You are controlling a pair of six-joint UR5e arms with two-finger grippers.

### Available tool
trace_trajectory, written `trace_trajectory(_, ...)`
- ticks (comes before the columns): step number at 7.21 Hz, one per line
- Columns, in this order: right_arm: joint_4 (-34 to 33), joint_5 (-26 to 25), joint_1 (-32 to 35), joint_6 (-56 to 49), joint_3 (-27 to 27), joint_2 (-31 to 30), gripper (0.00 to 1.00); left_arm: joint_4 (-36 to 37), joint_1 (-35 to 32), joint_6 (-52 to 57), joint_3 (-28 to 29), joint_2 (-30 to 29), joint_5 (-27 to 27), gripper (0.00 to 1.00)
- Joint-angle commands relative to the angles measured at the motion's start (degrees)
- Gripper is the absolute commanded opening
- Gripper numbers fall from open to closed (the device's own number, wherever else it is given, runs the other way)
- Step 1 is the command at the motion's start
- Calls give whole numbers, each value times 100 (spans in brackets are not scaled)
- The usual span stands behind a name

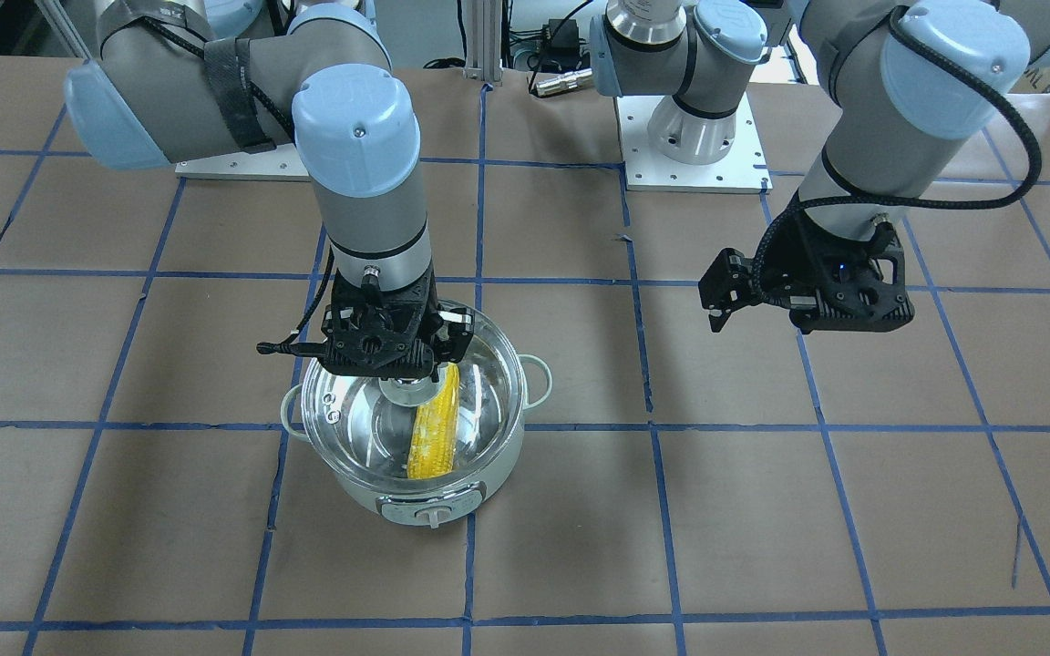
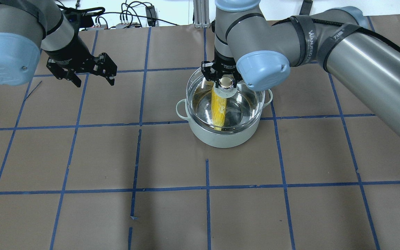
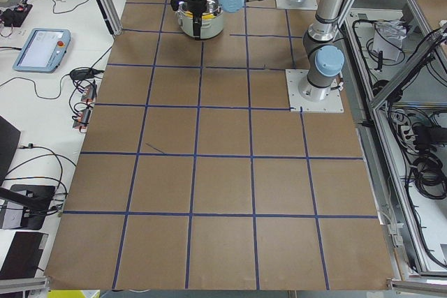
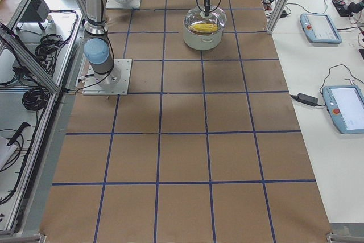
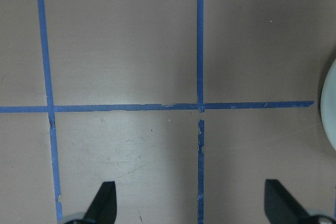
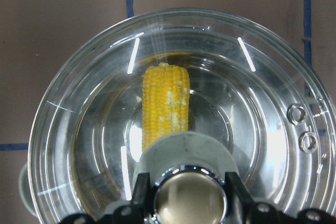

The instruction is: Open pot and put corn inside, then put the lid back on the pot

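Right wrist-mounted view looks straight down through the round clear glass lid (image 6: pixel 252 103) onto the yellow corn cob (image 6: pixel 165 103) lying inside the pale mint-white electric pot (image 2: pixel 221 137). The right gripper (image 2: pixel 225 80) is clamped on the lid's gold-tan knob (image 6: pixel 190 200), centred over the pot, so any move left is probably straight down. Whether the rim is seated I cannot tell. The left gripper (image 2: pixel 92 74), fingers spread and empty, hangs well apart from the pot

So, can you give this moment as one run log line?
step: replacing lid | corn: inside pot | lid: over pot, seating unclear | right hand: shut on lid | left hand: open, above table
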Motion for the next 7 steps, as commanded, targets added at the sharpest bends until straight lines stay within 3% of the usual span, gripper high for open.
trace_trajectory(1,140,6,-3,-10,-50,14,35,-216,-43,-85,89,-24,-4,100)
trace_trajectory(7,166,-3,32,8,-59,119,35,-561,-87,-86,106,345,-21,100)
